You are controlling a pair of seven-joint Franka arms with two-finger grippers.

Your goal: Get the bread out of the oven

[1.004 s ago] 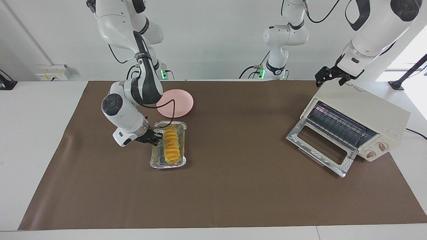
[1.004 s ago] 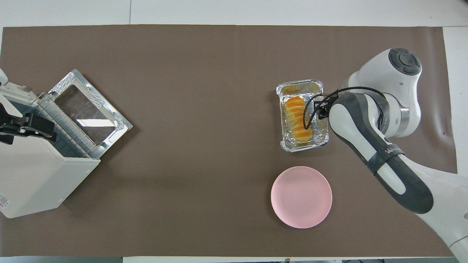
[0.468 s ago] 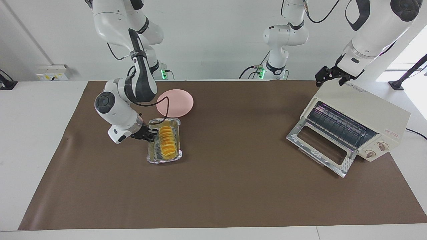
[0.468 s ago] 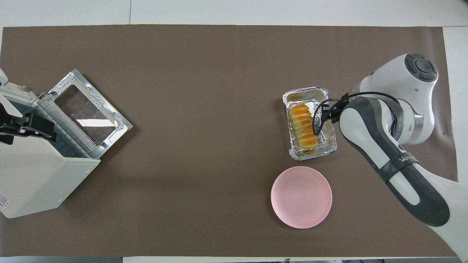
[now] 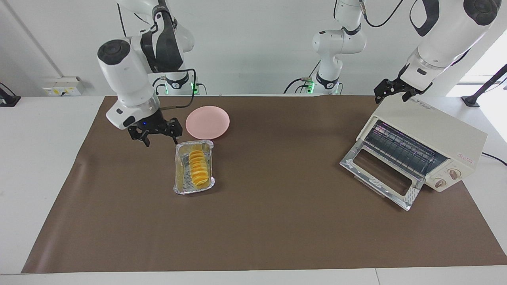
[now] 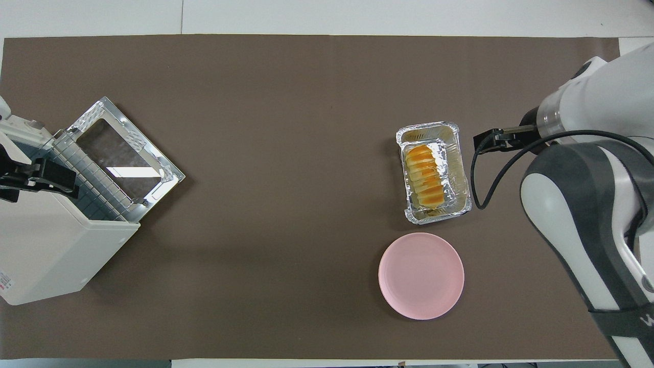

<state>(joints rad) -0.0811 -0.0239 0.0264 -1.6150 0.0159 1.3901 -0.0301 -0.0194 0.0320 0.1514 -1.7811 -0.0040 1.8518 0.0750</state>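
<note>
Both grippers sat spread. Right gripper [image 5: 155, 132] had let go of the foil tray [image 5: 180, 174] and risen beside it, empty. Bread [image 5: 197, 168] lay in the tray on the mat, well apart from the oven [image 5: 431, 134], apparently done. Left gripper [image 5: 394, 90] waited over the oven.
</note>
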